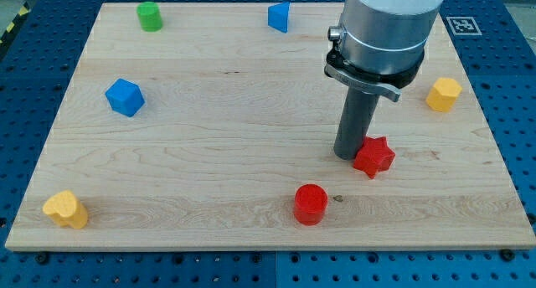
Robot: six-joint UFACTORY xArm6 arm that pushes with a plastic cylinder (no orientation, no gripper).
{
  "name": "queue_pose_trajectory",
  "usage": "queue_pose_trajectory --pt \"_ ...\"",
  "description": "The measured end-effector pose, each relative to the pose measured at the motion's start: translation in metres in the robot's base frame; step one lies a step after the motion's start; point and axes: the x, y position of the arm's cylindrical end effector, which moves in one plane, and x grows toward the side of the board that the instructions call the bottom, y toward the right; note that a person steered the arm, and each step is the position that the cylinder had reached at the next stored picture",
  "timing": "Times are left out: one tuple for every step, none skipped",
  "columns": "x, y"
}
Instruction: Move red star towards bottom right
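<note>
**Tip at the star's upper-left shoulder**

On the view's left of the tabletop [251, 112] sat a yellow block [66, 209], a blue cube [125, 96] and a green cylinder [150, 16]; further right, a blue block [279, 17] and a red cylinder [311, 203]. My tip [349, 156] stood touching (or all but touching) the red star [373, 156] on its left side, slightly above. There was no hand to open or close, only the bare rod. To do the push well, I judged it should run steadily down and rightward through the star's centre, lest it slip off a point. A yellow hexagonal block [444, 94] lay at far right
</note>
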Motion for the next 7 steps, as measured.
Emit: queue_pose_trajectory --pt "0.000 0.003" --pt "0.002 0.015" --pt "0.002 0.027" --pt "0.009 0.059" --pt "0.028 0.078" --pt "0.033 0.117" --pt "0.033 0.137"
